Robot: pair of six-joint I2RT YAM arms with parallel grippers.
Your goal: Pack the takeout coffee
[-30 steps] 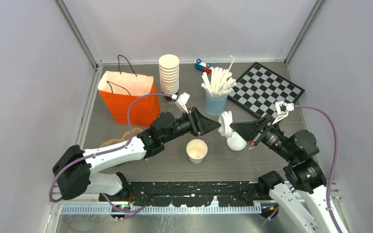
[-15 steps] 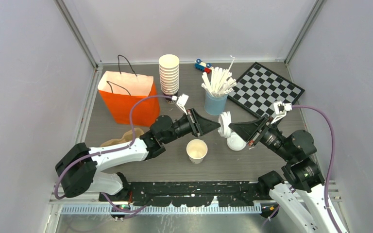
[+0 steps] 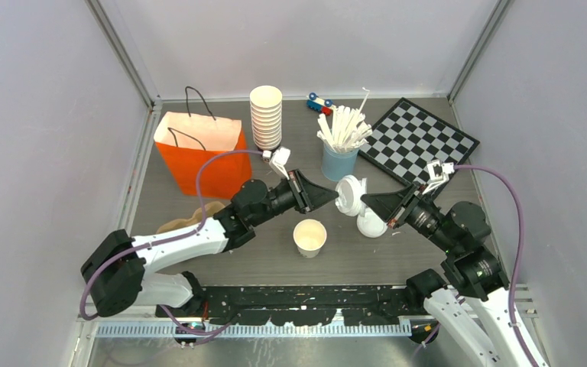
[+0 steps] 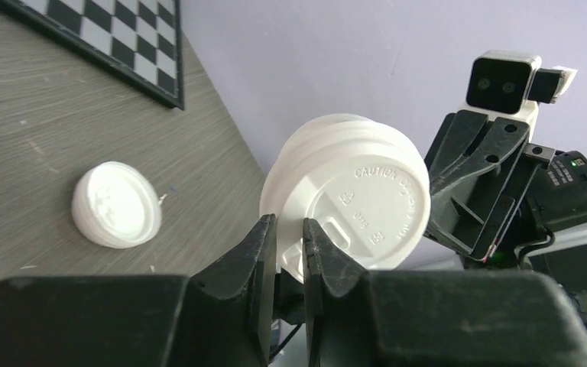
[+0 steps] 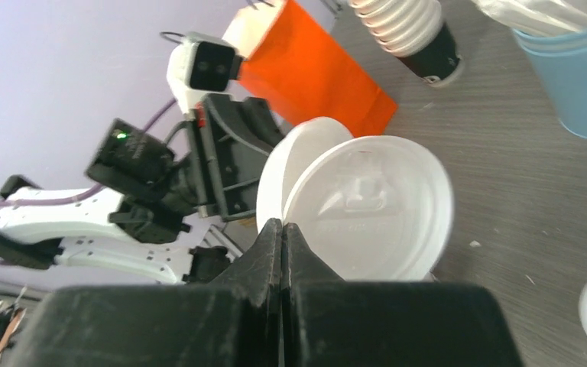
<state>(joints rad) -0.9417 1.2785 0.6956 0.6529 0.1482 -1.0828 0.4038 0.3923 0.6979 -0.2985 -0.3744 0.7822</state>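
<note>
The takeout coffee cup (image 3: pixel 309 237), a small white paper cup, stands open and lidless on the table in front of both arms. Above and behind it, a few nested white sip lids (image 3: pixel 349 194) hang in the air between the two grippers. My left gripper (image 3: pixel 335 200) pinches the rim of the front lid (image 4: pixel 359 199), near its sip hole, between narrow jaws (image 4: pixel 290 223). From the other side, my right gripper (image 3: pixel 364 203) is shut (image 5: pixel 283 223) on the rim of the lids (image 5: pixel 374 206). A pile of white lids (image 3: pixel 371 224) lies on the table under the right gripper.
An orange paper bag (image 3: pixel 202 149) stands open at the left. Behind are a tall stack of cream cups (image 3: pixel 266 116), a light-blue cup of white sticks (image 3: pixel 340 157), a toy car (image 3: pixel 319 102) and a chessboard (image 3: pixel 416 141). A brown object (image 3: pixel 195 215) lies by the left arm.
My left jaws have narrowed onto the front lid's rim. Both grippers and the lids between them have shifted slightly left.
</note>
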